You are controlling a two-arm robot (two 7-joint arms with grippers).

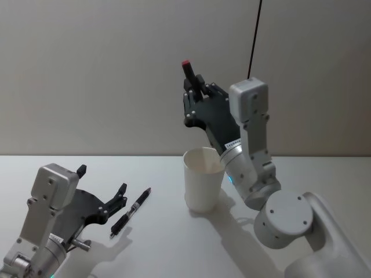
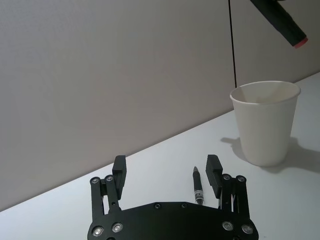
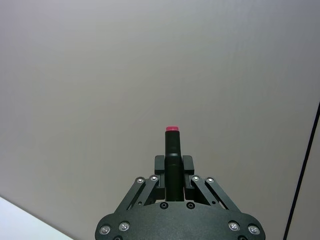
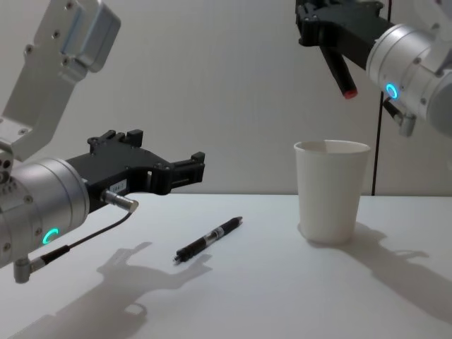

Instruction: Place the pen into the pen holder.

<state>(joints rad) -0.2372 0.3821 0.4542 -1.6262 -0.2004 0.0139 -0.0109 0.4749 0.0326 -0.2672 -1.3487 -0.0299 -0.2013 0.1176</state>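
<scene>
A white paper cup, the pen holder (image 1: 203, 180) (image 4: 330, 192) (image 2: 264, 124), stands upright on the table. High above and just behind it, my right gripper (image 1: 195, 86) (image 3: 173, 167) (image 4: 326, 34) is shut on a thick black pen with a red end (image 1: 186, 69) (image 3: 172, 150) (image 4: 339, 69) (image 2: 283, 22). A slimmer black pen (image 1: 131, 211) (image 4: 209, 240) (image 2: 198, 186) lies flat on the table to the left of the cup. My left gripper (image 1: 103, 180) (image 2: 166, 165) (image 4: 169, 152) hovers open beside this pen, apart from it, holding nothing.
The table top (image 1: 174, 243) is plain white, with a grey wall behind it. A thin black cable (image 1: 254, 37) (image 2: 232, 45) hangs down the wall behind the cup.
</scene>
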